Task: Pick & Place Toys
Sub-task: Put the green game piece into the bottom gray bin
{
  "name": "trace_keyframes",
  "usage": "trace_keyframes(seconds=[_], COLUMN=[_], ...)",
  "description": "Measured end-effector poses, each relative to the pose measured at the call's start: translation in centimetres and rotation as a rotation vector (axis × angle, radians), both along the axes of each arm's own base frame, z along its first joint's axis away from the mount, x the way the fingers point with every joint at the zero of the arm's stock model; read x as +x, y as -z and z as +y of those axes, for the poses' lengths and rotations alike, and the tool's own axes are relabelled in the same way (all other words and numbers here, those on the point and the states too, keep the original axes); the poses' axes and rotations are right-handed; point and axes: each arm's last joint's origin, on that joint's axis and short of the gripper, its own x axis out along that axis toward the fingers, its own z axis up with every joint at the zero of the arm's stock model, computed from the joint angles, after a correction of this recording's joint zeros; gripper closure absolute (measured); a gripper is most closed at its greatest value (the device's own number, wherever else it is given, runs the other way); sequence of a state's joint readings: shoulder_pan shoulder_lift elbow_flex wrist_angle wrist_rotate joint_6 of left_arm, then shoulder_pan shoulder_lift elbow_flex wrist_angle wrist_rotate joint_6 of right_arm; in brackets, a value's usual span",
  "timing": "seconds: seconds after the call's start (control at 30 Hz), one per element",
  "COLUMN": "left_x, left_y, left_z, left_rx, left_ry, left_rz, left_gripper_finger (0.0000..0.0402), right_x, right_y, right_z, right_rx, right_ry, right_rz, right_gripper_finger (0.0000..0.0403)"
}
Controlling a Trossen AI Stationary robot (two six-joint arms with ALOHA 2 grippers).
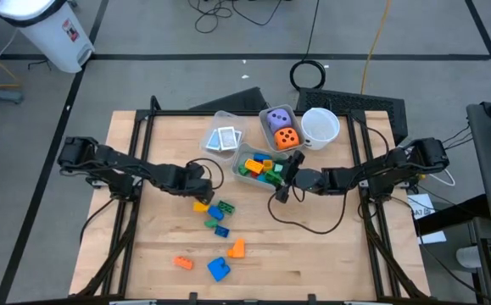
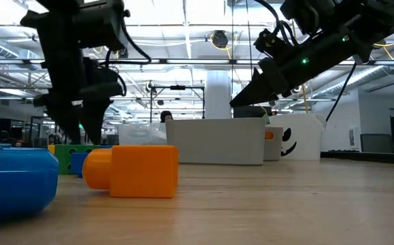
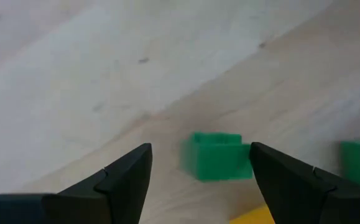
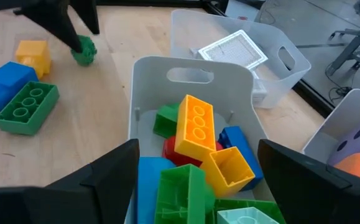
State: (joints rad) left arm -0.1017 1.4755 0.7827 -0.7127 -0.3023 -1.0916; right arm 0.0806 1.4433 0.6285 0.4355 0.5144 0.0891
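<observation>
High view: the left gripper [image 1: 201, 188] hangs low over the wooden table [image 1: 330, 254], fingers spread wide and empty, just above a loose cluster of building blocks still waiting to be cleared. Its wrist camera shows a small green block [image 3: 216, 157] lying on the wood between the two open fingertips, not yet touched. A yellow block [image 1: 200, 205] and a larger green studded block [image 1: 225, 207] lie just beside it, with blue blocks [image 1: 220, 230] near; farther toward the table's front edge sit two orange blocks [image 1: 236, 248] and a big blue one [image 1: 218, 269].

The small green block looks light, rigid and smooth-sided (likely to skate on the wood if nudged off-centre), so a square pinch across its flat opposite faces seems the safest hold. Its close neighbours look like the chief obstacle: a spread finger could clip the yellow block on the way down.

The right gripper [image 1: 284, 188], likewise spread wide and holding nothing, hovers by the near end of the clear bin [image 4: 192, 67] already holding a heap of sorted blocks [image 4: 195, 127]. Behind it stand a second bin with white patterned cards [image 1: 223, 139], a third with a purple die [image 1: 279, 119] and an orange die [image 1: 287, 137], and a white cup [image 1: 320, 126]. A loose black cable [image 1: 309, 227] loops across the table beneath the right arm, well apart from the loose blocks.
</observation>
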Motion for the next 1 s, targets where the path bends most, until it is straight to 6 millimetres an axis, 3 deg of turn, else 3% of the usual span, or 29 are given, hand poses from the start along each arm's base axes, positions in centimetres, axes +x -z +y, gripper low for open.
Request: trace_keyframes(seconds=[0.3, 0.67, 1.0], left_x=[0.0, -0.1, 0.0], left_y=[1.3, 1.4, 1.4], left_z=[0.2, 0.4, 0.8], left_rx=[-0.049, -0.005, -0.073], left_ry=[0.059, 0.078, -0.184], left_rz=[-0.047, -0.038, -0.113], left_gripper_finger=[0.0128, 0.0128, 0.0128], right_x=[0.0, 0.0, 0.0], right_y=[-0.1, -0.1, -0.1], right_z=[0.0, 0.0, 0.0], right_rx=[-0.002, -0.002, -0.002], right_ry=[-0.001, 0.0, 0.0], right_rz=[-0.007, -0.007, -0.007], right_gripper_finger=[0.0097, 0.0097, 0.0097])
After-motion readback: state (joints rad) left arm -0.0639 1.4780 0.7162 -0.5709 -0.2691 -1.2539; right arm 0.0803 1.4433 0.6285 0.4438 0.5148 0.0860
